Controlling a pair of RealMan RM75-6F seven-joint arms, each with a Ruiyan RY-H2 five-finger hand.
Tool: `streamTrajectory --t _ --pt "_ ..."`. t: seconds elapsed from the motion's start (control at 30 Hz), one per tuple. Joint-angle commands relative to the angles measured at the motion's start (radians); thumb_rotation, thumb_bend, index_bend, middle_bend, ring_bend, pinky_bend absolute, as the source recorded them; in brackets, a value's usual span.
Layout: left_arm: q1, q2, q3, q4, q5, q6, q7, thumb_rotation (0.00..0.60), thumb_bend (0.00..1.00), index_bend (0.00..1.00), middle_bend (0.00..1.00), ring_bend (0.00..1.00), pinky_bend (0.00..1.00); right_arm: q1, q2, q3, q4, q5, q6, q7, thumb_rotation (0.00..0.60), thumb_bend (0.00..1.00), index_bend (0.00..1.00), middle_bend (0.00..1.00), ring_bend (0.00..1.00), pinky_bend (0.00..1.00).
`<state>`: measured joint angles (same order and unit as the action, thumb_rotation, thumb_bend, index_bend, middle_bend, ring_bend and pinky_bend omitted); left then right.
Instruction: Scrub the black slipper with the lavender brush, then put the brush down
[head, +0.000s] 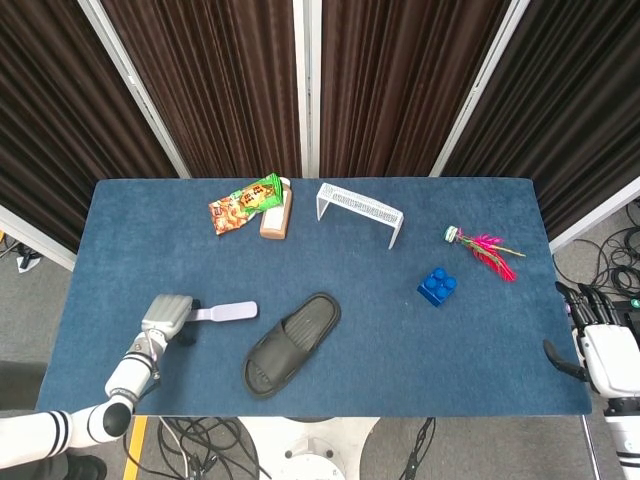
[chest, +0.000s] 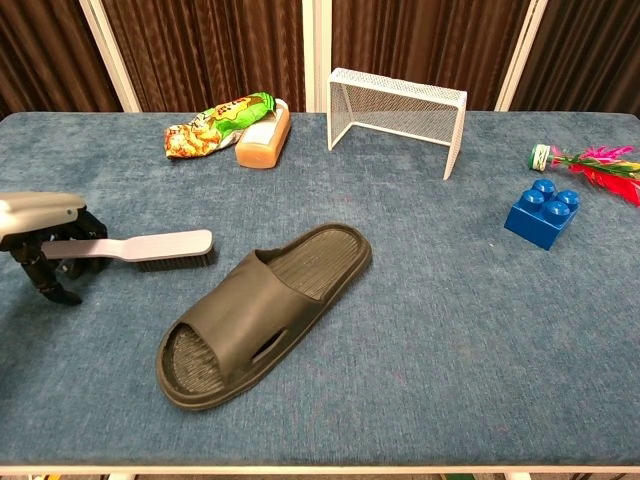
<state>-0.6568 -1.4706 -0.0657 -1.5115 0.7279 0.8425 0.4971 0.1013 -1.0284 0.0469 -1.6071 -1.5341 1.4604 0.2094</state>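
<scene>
Lying with its handle under the left hand (chest: 42, 240), lavender brush (chest: 150, 246).

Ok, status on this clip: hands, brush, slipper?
Left hand at lavender brush handle, grip unclear. Right hand off table edge, idle. Black slipper beside brush, path unobstructed.
</scene>
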Motion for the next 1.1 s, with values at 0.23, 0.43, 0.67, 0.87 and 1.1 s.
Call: streamTrajectory --t 0.23,0.43,0.67,0.87,1.1 --pt "-0.023 -0.002 0.001 0.037 0.009 -0.021 -0.026 0.6 0.32 0.76 0.78 0.77 0.75 -0.004 -0.001 0.001 -0.001 0.001 0.003 -0.001 0.6 0.28 0.02 0.13 0.0 0.0" --pt "-0.02 -0.001 0.005 0.056 0.056 -0.026 -0.072 0.6 0.41 0.85 0.87 0.85 0.86 -0.006 -0.001 0.0 -0.003 0.002 0.003 -0.003 0.6 0.28 0.02 0.14 0.0 0.0" --pt "-0.014 -0.023 0.009 0.101 0.092 -0.044 -0.128 0.6 0.42 0.95 0.93 0.9 0.94 -0.005 0.0 0.0 -0.01 0.002 -0.003 -0.008 0.6 0.28 0.02 0.14 0.0 0.0" --pt "0.0 -0.048 0.001 0.143 0.149 -0.055 -0.21 0.6 0.42 0.99 0.95 0.92 0.97 -0.003 0.003 -0.002 -0.019 0.003 -0.011 -0.013 0.6 0.29 0.02 0.14 0.0 0.0" --pt "0.059 -0.088 -0.043 0.211 0.337 -0.018 -0.505 0.6 0.44 1.0 1.0 0.98 1.0 0.003 0.006 -0.003 -0.032 0.002 -0.023 -0.024 0.6 0.29 0.03 0.14 0.0 0.0"
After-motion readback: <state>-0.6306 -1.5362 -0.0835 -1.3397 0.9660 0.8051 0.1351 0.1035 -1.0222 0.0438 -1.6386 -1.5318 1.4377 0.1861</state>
